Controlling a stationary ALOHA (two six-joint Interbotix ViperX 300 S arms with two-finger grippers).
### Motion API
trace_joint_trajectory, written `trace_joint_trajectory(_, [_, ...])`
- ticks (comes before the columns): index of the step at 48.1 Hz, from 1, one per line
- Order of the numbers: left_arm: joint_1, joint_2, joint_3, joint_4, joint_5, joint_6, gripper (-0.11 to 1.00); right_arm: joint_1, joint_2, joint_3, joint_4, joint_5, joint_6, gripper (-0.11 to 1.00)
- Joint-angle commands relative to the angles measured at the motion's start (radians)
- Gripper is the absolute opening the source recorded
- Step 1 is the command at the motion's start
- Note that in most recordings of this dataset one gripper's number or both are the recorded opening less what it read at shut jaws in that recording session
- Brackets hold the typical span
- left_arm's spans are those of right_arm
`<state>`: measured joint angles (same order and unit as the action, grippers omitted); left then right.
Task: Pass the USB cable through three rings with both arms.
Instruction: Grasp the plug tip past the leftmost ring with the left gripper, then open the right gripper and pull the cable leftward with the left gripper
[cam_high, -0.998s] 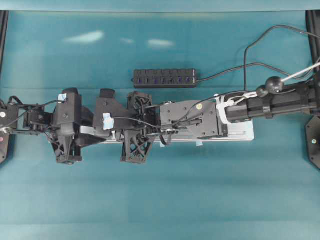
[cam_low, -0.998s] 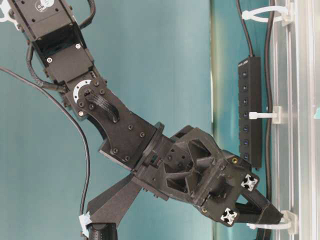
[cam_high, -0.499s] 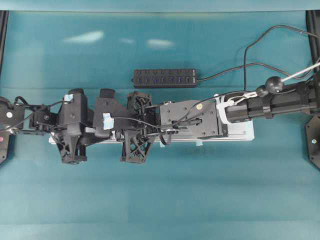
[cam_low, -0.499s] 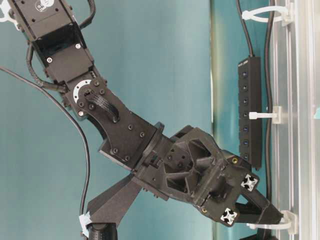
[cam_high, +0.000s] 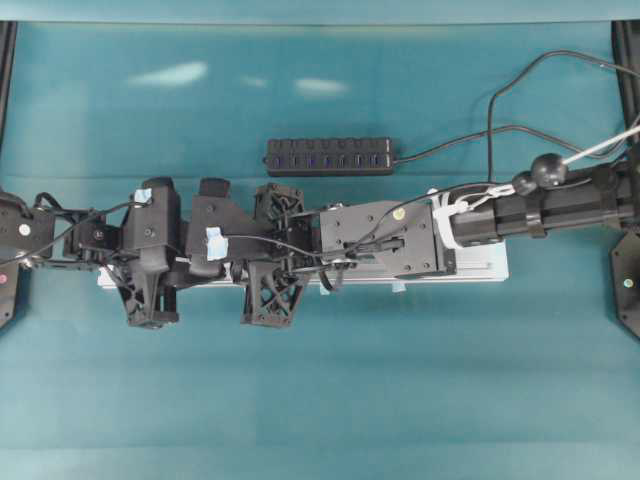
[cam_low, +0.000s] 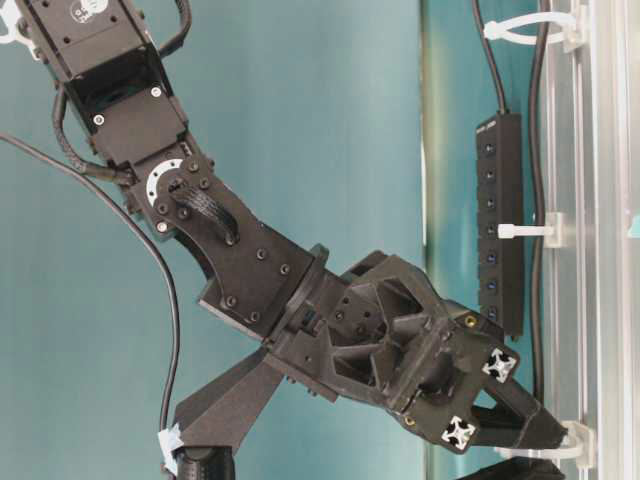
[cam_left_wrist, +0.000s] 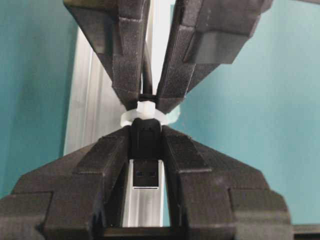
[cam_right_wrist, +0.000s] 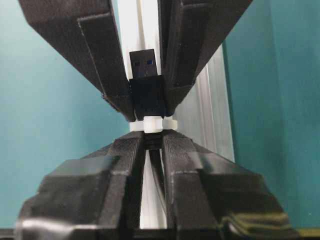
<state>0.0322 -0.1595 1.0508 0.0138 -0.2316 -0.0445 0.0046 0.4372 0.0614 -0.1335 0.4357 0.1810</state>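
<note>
The silver rail (cam_high: 470, 268) lies lengthwise across the middle of the teal table (cam_high: 320, 390), and everything else is placed against it. Most of its length is covered from above by the two black arms, which meet nose to nose over its left part.

The right gripper (cam_left_wrist: 148, 97) reaches in along the rail from the right; its jaws are clamped on the USB cable (cam_left_wrist: 148, 70) just behind the ring. The left gripper (cam_left_wrist: 145, 142) comes from the rail's left end, and its fingers (cam_left_wrist: 102, 155) press against both sides of the plug (cam_left_wrist: 145, 172), gripping its black body on the near side of the ring with the metal end pointing back toward the left wrist.

The black hub (cam_high: 329, 156) lies on the table beyond the rail, parallel to it and well apart.

Of the three rings, the table-level view shows all: one (cam_low: 528, 26) at the rail's far end, one (cam_low: 528, 231) midway, and one (cam_low: 565, 444) at the gripper tips. That last ring (cam_left_wrist: 145, 113) holds the cable, which passes through it between the two grippers.
</note>
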Motion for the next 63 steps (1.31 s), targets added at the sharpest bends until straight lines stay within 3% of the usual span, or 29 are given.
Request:
trace_joint_trajectory(1, [-0.003,-0.005,-0.011,0.0,-0.003,0.002,0.24,0.006,-0.012,-0.008,0.005,-0.005,0.011,-0.07])
trace_joint_trajectory(19, [-0.003,-0.005,-0.012,0.0,-0.003,0.003,0.24,0.008,-0.014,-0.006,0.003,0.003,0.012,-0.07])
trace_joint_trajectory(28, [-0.006,-0.006,-0.011,0.0,-0.002,0.002,0.24,0.011,-0.014,-0.006,0.003,0.029,0.012,-0.01])
trace_joint_trajectory(35, [-0.012,-0.009,-0.006,0.0,0.006,0.002,0.24,0.017,-0.018,-0.006,0.003,0.064,0.012,0.21])
trace_joint_trajectory(46, [-0.026,-0.017,0.0,0.0,0.025,0.0,0.24,0.018,-0.04,-0.006,0.002,0.067,0.012,0.84])
trace_joint_trajectory(63, [-0.035,-0.054,0.011,0.0,0.084,0.0,0.24,0.015,-0.086,0.015,-0.005,0.066,0.012,0.83])
